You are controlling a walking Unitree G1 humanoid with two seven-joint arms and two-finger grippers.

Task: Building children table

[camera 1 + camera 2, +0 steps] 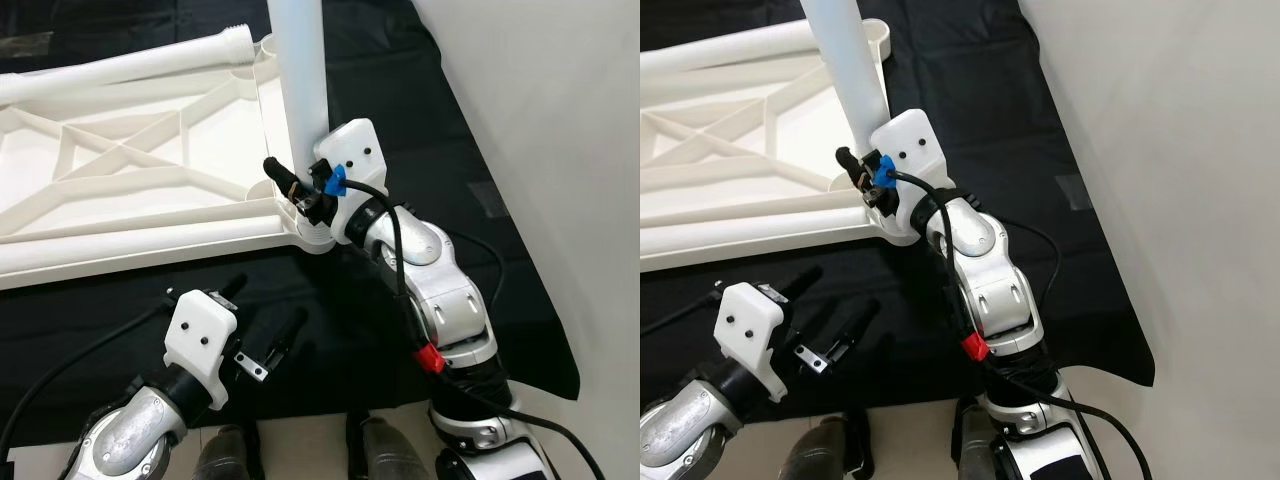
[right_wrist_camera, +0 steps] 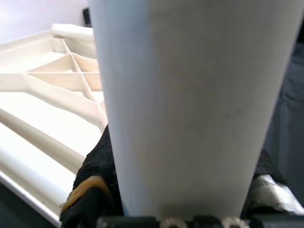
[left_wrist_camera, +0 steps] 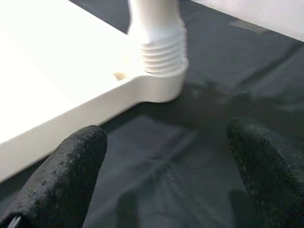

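Observation:
A white ribbed tabletop [image 1: 120, 150] lies upside down on a black cloth. A white table leg [image 1: 300, 70] stands upright in its near right corner socket [image 1: 315, 240]. My right gripper [image 1: 297, 180] is shut on the lower part of that leg, with a black finger [image 2: 92, 180] on either side of the tube [image 2: 190, 95]. The leg's threaded base [image 3: 161, 47] sits in the socket. My left gripper [image 1: 265, 310] hovers open over the cloth, just in front of the tabletop's near edge and holding nothing. A second leg [image 1: 120, 70] lies along the far edge.
The black cloth [image 1: 400, 80] extends to the right, where it meets a white wall [image 1: 560, 100]. An empty round socket [image 1: 875, 35] sits at the tabletop's far right corner. My feet [image 1: 225, 455] stand on pale floor at the cloth's near edge.

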